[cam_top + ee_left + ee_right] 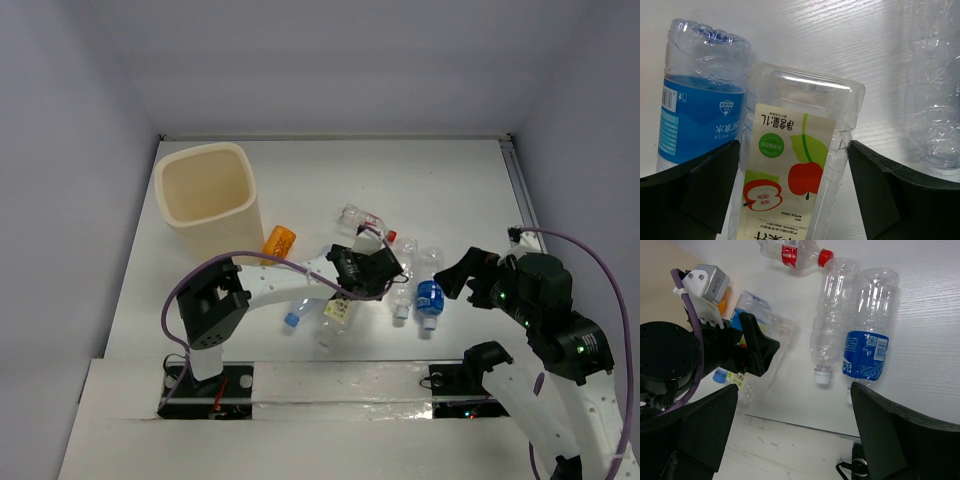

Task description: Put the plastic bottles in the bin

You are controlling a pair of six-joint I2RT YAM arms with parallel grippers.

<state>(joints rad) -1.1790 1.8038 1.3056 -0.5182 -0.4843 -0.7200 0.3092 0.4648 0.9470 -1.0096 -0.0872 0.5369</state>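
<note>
The cream-beige bin (205,195) stands at the back left. An orange bottle (279,241) lies beside it. My left gripper (372,272) is open and low over the table. Its jaws straddle the base end of a clear apple-label bottle (790,165), which lies flat (338,315). A blue-label bottle (695,115) lies against that one's left side. My right gripper (794,387) is open and empty. It hovers near a clear bottle (832,315) and a blue-label bottle (867,342). A red-label bottle (790,251) lies further back.
The table's near edge (800,420), with a lower ledge below it, runs just under my right gripper. My left arm's purple cable (260,262) loops over the table between the bin and the bottles. A rail (520,195) lines the right edge.
</note>
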